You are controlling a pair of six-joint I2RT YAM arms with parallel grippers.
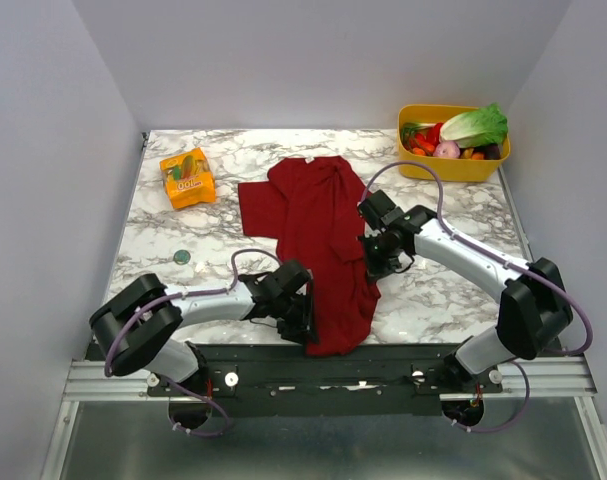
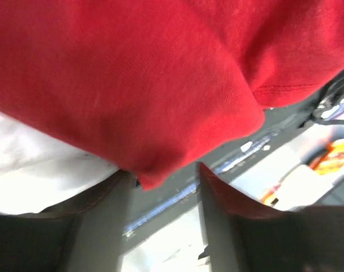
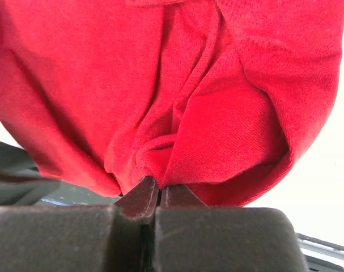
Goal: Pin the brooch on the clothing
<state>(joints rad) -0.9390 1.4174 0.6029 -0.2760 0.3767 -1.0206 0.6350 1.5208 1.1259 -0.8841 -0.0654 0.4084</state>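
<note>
The dark red T-shirt (image 1: 318,235) lay crumpled in the middle of the marble-patterned tabletop (image 1: 215,228), with its lower hem reaching toward the bottom edge of the overhead view. The right fingers (image 3: 139,199) were pressed together on a fold at the shirt's right border, probably to hold the fabric steady or to pull it flat. The left fingers (image 2: 106,226) stood apart at the lower left corner of the hem. The tip of the cloth was between them but not yet squeezed, so I judge that they were about to take it. The brooch (image 1: 183,256) sat alone on the tabletop at the left, well apart from the shirt, and no fingers touched it. An orange carton (image 1: 187,178) lay at upper left, and a yellow basket (image 1: 451,168) of vegetables at upper right. Plain pale walls enclosed the tabletop on three sides.
</note>
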